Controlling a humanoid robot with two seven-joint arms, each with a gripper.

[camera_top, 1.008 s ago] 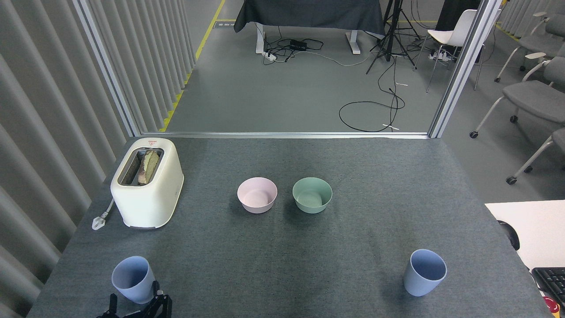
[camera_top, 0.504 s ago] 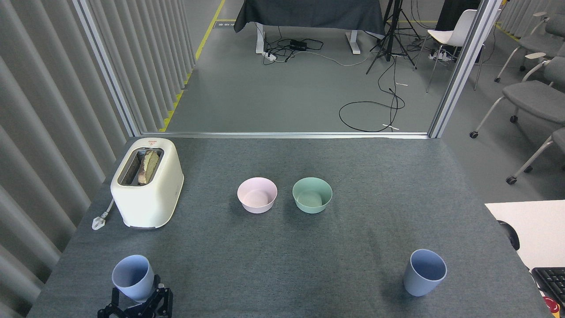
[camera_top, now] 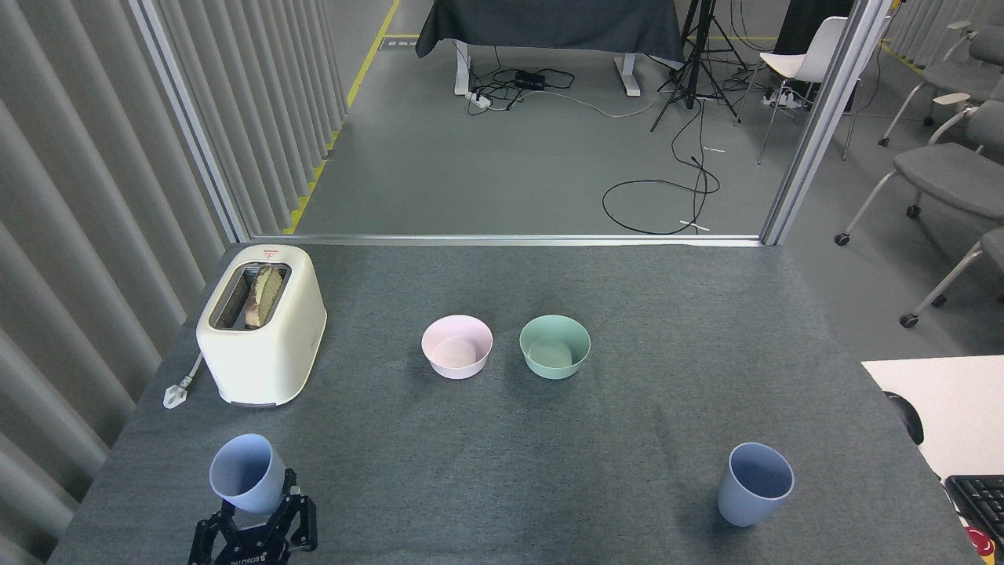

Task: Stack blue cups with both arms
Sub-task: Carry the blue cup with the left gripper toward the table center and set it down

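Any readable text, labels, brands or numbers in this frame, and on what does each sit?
Nothing reads clearly.
Toaster: a small red mark on the top, far end, too small to read.
Left tool: white lettering on the body, upside down and blurred, unreadable.
Keyboard: key legends too small to read.
Blue cups, pink bowl, green bowl: no print visible.

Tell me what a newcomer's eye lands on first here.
Likely the blue cup at the near left, lifted and held upright in the left gripper, its jaws around the cup's base. Its twin stands upright at the near right. Mid-table sit a pink bowl and green bowl; a cream toaster far left.
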